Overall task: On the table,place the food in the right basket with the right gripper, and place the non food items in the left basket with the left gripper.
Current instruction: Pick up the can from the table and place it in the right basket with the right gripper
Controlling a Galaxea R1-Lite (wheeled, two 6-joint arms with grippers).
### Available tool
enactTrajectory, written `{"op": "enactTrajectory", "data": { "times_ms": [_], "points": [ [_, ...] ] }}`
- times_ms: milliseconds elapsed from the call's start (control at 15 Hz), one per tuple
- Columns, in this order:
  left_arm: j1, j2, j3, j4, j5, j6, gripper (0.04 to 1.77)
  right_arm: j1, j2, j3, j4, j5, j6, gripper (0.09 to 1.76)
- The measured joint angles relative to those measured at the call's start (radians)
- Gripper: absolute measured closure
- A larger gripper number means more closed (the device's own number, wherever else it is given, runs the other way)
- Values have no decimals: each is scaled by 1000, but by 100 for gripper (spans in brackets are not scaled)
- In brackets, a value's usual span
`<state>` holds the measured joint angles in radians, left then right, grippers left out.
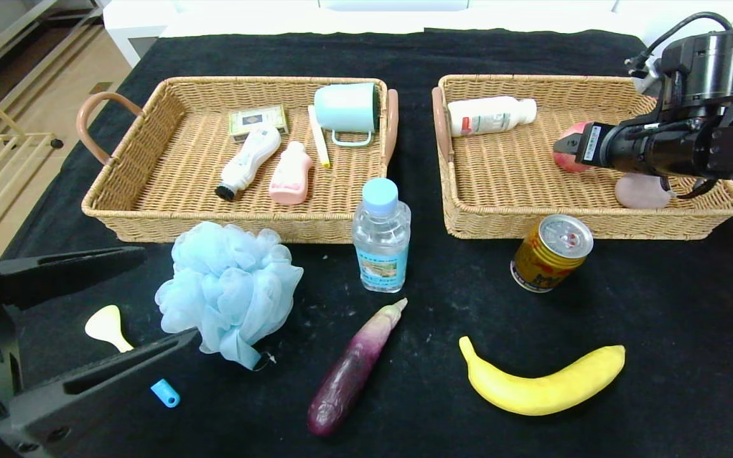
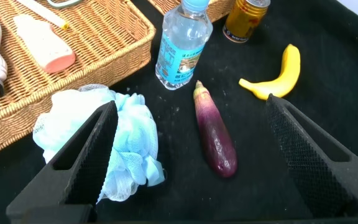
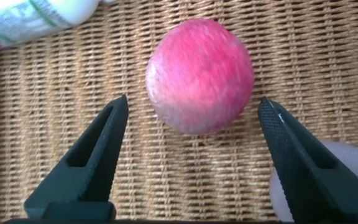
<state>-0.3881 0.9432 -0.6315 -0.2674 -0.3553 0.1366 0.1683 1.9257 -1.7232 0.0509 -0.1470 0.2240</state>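
From the head camera, the right end effector (image 1: 560, 145) hangs over the right basket (image 1: 595, 219), and its arm hides most of the red apple (image 1: 567, 159) at its tip and part of a pale pink lump (image 1: 640, 191) under it. A white bottle (image 1: 490, 115) lies in the same basket, beyond the fingers. The left end effector (image 1: 163, 296) is cut off by the picture edge; its fingers are spread wide, holding nothing, with a blue bath sponge (image 1: 230, 289) just past their tips and a cream spoon (image 1: 107, 327) between them. The left basket (image 1: 214, 226) lies farther off. The bench (image 1: 659, 305) wears a black cloth; pale wood floor shows at the far left.

The left wrist camera shows the two released fingers (image 2: 82, 162) framing the sponge (image 2: 129, 149), an eggplant (image 2: 216, 137), a water bottle (image 2: 182, 46) and a banana (image 2: 278, 71), with a can (image 2: 244, 22) cut off at the edge.

The right wrist camera shows the apple (image 3: 199, 74) resting on wicker between the open fingers (image 3: 92, 162), touching neither; the pale lump (image 3: 347, 165) is half hidden by one finger.
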Motion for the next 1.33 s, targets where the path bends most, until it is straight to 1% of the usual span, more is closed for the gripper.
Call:
{"op": "enactTrajectory", "data": {
  "times_ms": [200, 467, 933, 1067, 1333],
  "points": [
    [0, 0, 0, 1, 0, 0, 9, 18, -44, 26, 66, 2, -3, 26],
    [0, -1, 1, 1, 1, 0, 9, 71, -149, 60, 180, 3, -2, 21],
    [0, -2, 0, 1, 3, 0, 9, 228, -386, 195, 369, -14, 0, 17],
    [0, -3, 0, 3, 3, 0, 9, 267, -435, 217, 428, -50, 3, 16],
    [0, -3, 1, 4, 3, 0, 9, 342, -487, 246, 532, -70, 33, 15]
  ]
}}
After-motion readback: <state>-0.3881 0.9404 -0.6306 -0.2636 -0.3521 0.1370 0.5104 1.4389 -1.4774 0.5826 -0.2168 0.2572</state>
